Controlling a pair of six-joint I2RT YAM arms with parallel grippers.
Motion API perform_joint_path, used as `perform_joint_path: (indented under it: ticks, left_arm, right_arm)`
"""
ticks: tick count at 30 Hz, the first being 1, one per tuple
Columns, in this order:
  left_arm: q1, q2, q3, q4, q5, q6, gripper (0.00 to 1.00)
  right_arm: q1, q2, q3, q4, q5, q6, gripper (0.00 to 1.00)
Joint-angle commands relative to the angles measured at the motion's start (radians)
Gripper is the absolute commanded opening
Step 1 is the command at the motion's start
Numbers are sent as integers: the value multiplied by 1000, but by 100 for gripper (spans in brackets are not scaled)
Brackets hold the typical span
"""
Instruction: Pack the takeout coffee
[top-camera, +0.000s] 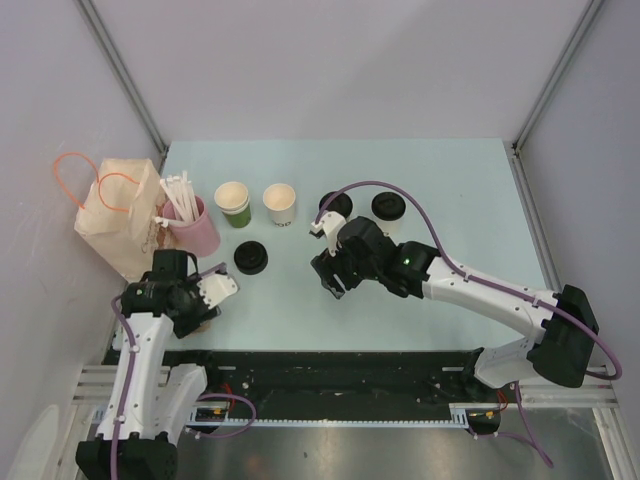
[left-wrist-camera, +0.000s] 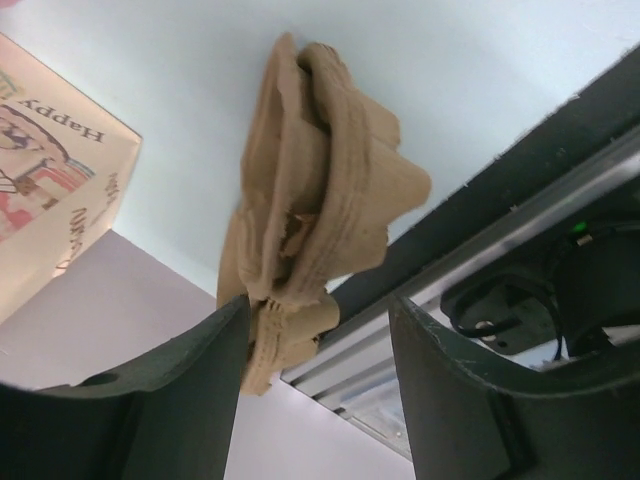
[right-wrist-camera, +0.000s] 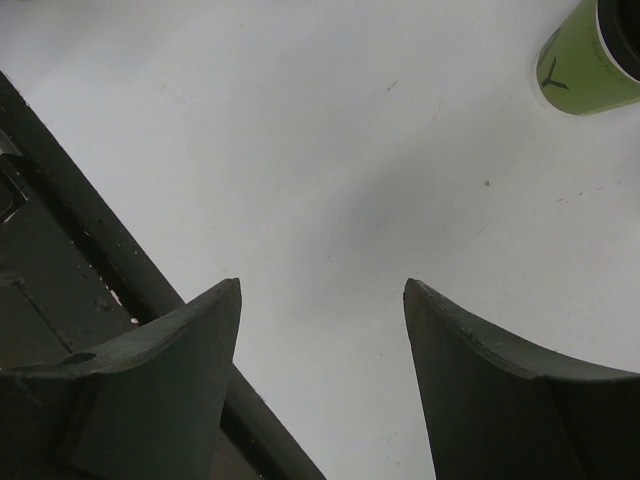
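The green-sided cup (top-camera: 233, 203) and the white-sided cup with dark print (top-camera: 279, 203) stand open side by side at the table's middle back, cream inside. One black lid (top-camera: 251, 257) lies in front of them. Two more black lids (top-camera: 388, 206) sit on cups to the right, one partly behind my right arm. My right gripper (top-camera: 330, 280) is open and empty, hovering over bare table (right-wrist-camera: 320, 285); a lidded green cup's side (right-wrist-camera: 585, 70) shows at the top right of its view. My left gripper (top-camera: 205, 298) is open at the front left edge, and a brown pulp cup carrier (left-wrist-camera: 320, 200) lies against its left finger.
A beige paper bag with orange handles (top-camera: 112, 212) stands at the far left. Its printed side (left-wrist-camera: 50, 190) shows in the left wrist view. A pink cup of white straws (top-camera: 197, 228) stands beside it. The black rail (left-wrist-camera: 480, 250) runs along the table's front edge.
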Motion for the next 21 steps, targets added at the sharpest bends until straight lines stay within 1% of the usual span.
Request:
perform_joint_path:
  ticks: [1,2,5,6,10,13,16,21]
  left_arm:
    - [-3,-37,27,-98,37,3,64]
    - [-2,-40,36,-103,60,26,65]
    - [0,-29,60,-98,48,65,71]
    - [1,-23,71,-94,48,72,75]
    - [16,34,134,-84,49,111,83]
    - [38,60,151,-92,48,192,85]
    - [49,80,131,-107,83,238,87]
    - [58,167,122,-106,146,250,87]
  right_arm:
    - [5,-21,-3,18,-7,-5,72]
    - [5,-18,-3,18,-13,-6,72]
    - [7,-11,-3,23,-19,-1,72]
    - [8,-7,-3,23,-19,-1,72]
    - [7,-1,-3,10,-22,-8,71]
    - [7,6,-3,1,-34,-14,72]
    - [5,19,-3,-10,-36,-15,72]
    - [5,46,-3,-14,-36,-9,72]
